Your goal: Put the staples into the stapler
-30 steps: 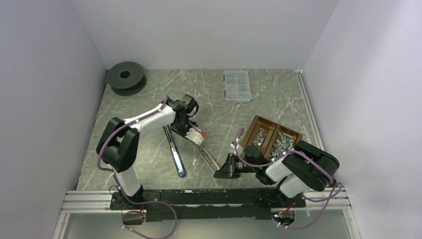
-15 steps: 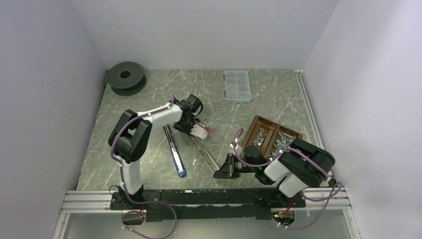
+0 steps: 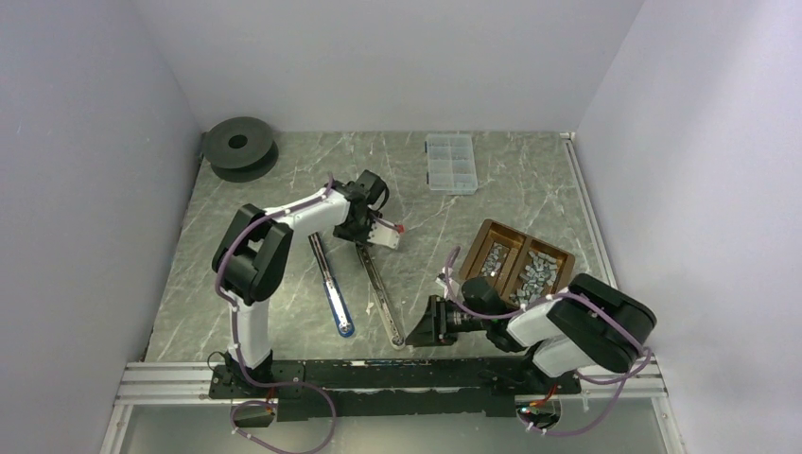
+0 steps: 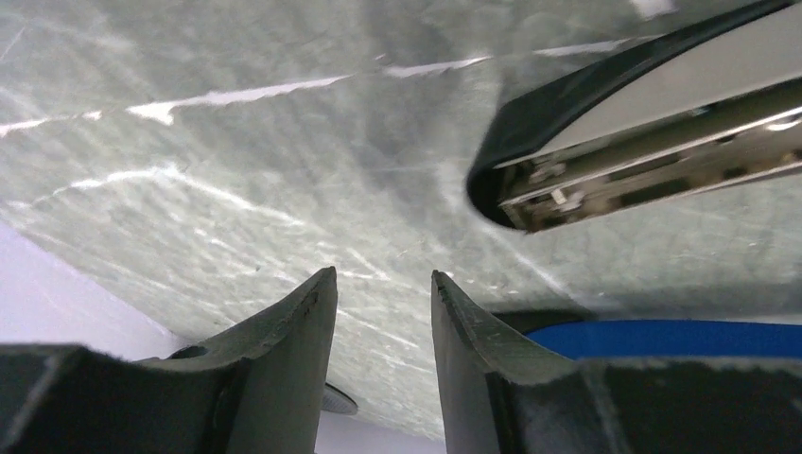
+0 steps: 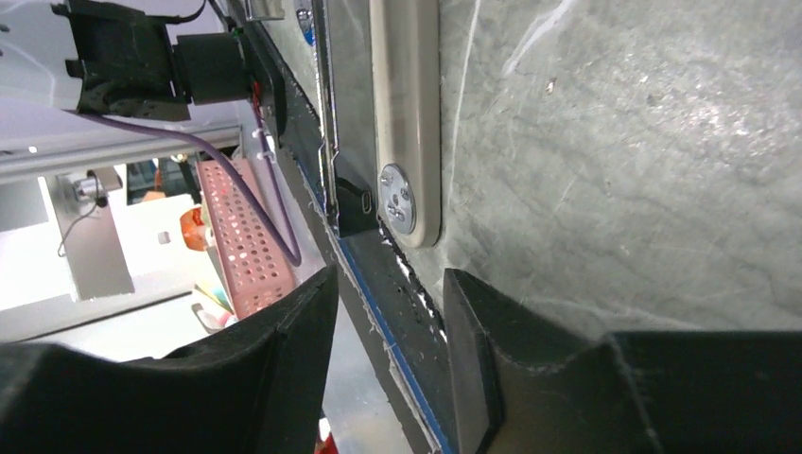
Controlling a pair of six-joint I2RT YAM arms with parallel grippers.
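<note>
staples (image 3: pixel 535 270): small grey strips heaped in both compartments of the brown tray.
tray (image 3: pixel 489 227): at 4 o'clock from the bench's middle, set askew, at 2 o'clock from the right claw.
stapler (image 3: pixel 380 295): lies opened out at 7 o'clock from the middle, as two long bars. The metal rail runs roughly from 12 to 6 o'clock. The blue-tipped bar (image 3: pixel 333 295) lies near it on its 9 o'clock side, tip towards 6. Whether the two bars join, I cannot tell.
left claw (image 3: pixel 386 234): at the rail's 12 o'clock end, low over the bench. In the wrist view the claw (image 4: pixel 383 279) has its fingers a narrow gap apart with nothing between them. The stapler's end (image 4: pixel 653 142) lies at 2 o'clock from the tips, clear of them.
right claw (image 3: pixel 416 326): beside the rail's 6 o'clock end, on its 3 o'clock side. In its wrist view the claw (image 5: pixel 388 274) has its fingers apart and empty. A pale strip (image 5: pixel 407 113) with a rivet lies just ahead of them.
bench (image 3: pixel 284 189): grey, marble-veined.
box (image 3: pixel 450 163): clear plastic, at 1 o'clock.
spool (image 3: pixel 239 147): black, in the 10 o'clock corner.
</note>
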